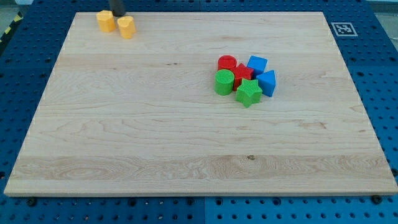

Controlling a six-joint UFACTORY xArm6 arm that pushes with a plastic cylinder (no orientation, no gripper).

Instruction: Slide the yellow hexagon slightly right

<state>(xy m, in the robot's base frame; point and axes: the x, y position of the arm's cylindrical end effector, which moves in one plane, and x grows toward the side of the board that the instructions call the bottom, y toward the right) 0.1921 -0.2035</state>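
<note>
The yellow hexagon (106, 20) sits near the board's top left corner. A second yellow block (126, 27), rounded, stands just to its right. My tip (118, 14) is at the view's top edge, just above and between the two yellow blocks, close to both. Only the rod's lowest part shows.
A tight cluster lies right of the board's centre: a red cylinder (227, 63), a red block (242, 73), a green cylinder (224, 81), a green star (248, 93), a blue cube (257, 65) and a blue block (267, 82). A marker tag (344, 28) lies off the board's top right corner.
</note>
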